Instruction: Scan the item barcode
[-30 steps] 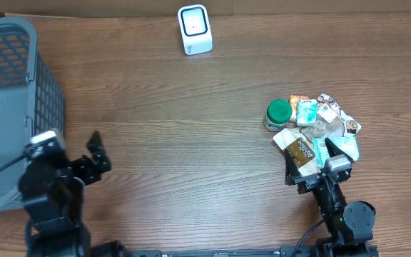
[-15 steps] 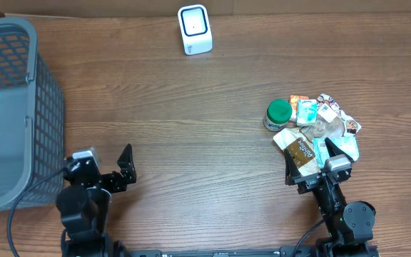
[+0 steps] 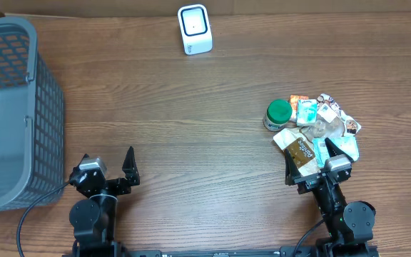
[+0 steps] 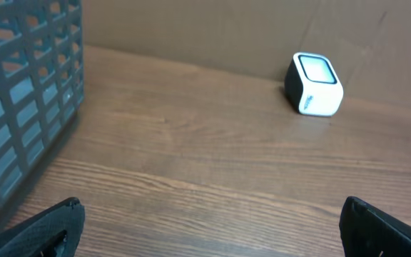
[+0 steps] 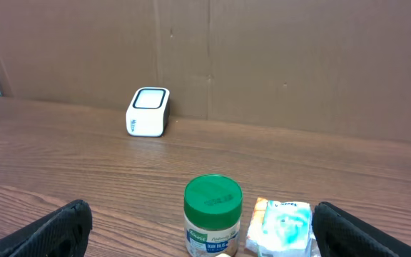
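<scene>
The white barcode scanner (image 3: 195, 28) stands at the far edge of the table, and shows in the left wrist view (image 4: 314, 84) and the right wrist view (image 5: 148, 111). A pile of small grocery items (image 3: 316, 128) lies at the right, among them a green-lidded jar (image 3: 278, 113) (image 5: 212, 214), a brown packet (image 3: 298, 148) and a white-teal packet (image 5: 284, 225). My right gripper (image 3: 311, 163) (image 5: 205, 232) is open at the near side of the pile, holding nothing. My left gripper (image 3: 107, 168) (image 4: 209, 235) is open and empty over bare wood at the front left.
A tall grey mesh basket (image 3: 13, 107) (image 4: 20, 121) fills the left side, close to my left arm. A brown cardboard wall (image 5: 262, 50) backs the table behind the scanner.
My left arm has swung from beside the basket to the right and toward the front edge, and now points at the far side. The right arm and the pile have not moved.
</scene>
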Motion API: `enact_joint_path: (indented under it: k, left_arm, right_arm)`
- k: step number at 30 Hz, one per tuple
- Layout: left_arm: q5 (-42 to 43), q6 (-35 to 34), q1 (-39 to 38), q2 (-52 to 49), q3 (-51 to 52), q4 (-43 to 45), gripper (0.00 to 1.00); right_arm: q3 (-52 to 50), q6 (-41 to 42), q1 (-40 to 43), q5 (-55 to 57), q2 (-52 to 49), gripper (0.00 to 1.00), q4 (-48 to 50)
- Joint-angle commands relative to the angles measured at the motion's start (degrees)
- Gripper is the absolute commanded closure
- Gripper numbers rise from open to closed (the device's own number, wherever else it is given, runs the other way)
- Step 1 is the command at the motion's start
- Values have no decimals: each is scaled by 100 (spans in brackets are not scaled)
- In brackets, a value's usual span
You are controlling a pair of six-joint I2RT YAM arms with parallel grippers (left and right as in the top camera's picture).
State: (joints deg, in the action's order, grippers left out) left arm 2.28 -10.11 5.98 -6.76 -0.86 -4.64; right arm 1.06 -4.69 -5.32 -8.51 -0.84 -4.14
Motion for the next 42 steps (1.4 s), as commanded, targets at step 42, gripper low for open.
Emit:
enact_joint_path:
  k: [42]
  left_arm:
    - [-125,111,186,654,59,26,0]
  right_arm:
    - [-61,24,20,79,68,0,20]
